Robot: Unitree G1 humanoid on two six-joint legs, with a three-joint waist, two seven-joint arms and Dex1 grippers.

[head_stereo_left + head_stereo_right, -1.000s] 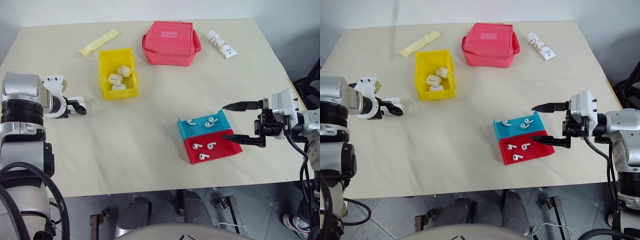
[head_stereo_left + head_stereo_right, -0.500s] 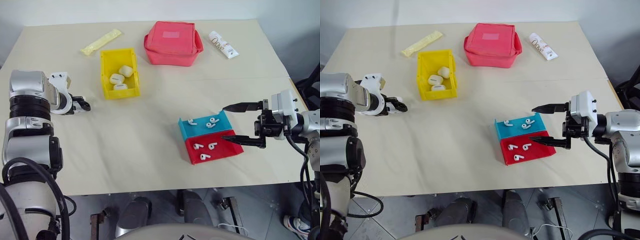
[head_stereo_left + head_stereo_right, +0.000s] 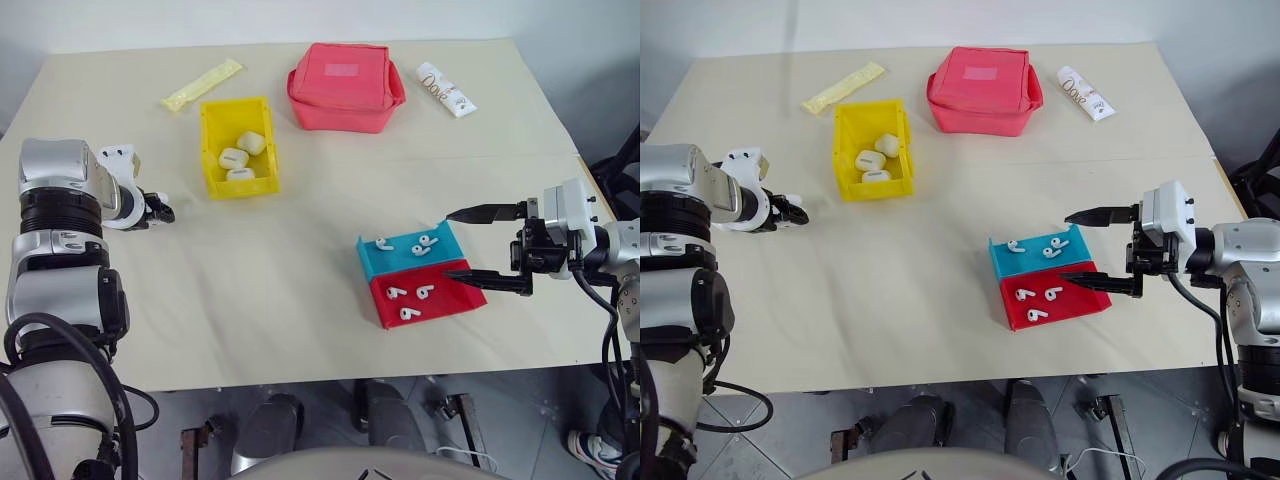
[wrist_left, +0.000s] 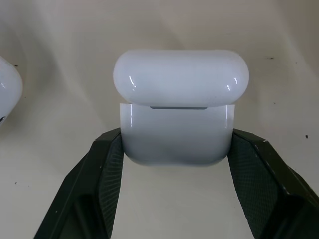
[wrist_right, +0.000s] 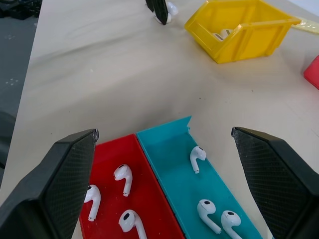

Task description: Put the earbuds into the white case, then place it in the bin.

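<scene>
- Six earbuds (image 5: pixel 198 158) loose and uncased: three in the blue tray (image 3: pixel 400 258), three in the red tray (image 3: pixel 445 300) touching it, on the counter (image 3: pixel 300 260) toward the right side.
- No earbud picked up, none inside a case; first step of the task judged not yet done.
- One white case (image 4: pixel 180 107) gripped at the left gripper (image 3: pixel 155 212), near the counter's left edge and well apart from the trays; lid raised a crack over the body, jaws narrowed onto its two sides and seemingly touching them.
- Right gripper (image 3: pixel 447 243) hovering just over the right ends of the two trays, jaws spread wide and holding nothing.
- Left to do, by this reading: bring case and earbuds together, seat a pair, shut the lid, carry the case to the bin (image 3: pixel 208 150).
- Yellow bin standing between the held case and the far edge, with three other cases (image 3: pixel 240 157) already inside; room beside them looks tight but enough.
- Around, along the far edge: red pouch (image 3: pixel 343 85), white tube (image 3: pixel 445 88), yellow packet (image 3: pixel 198 84); none in the path.
- Nothing between the left gripper and the trays but bare counter; main difficulty likely the tiny, glossy earbuds lying against low tray walls, awkward for broad jaws.
</scene>
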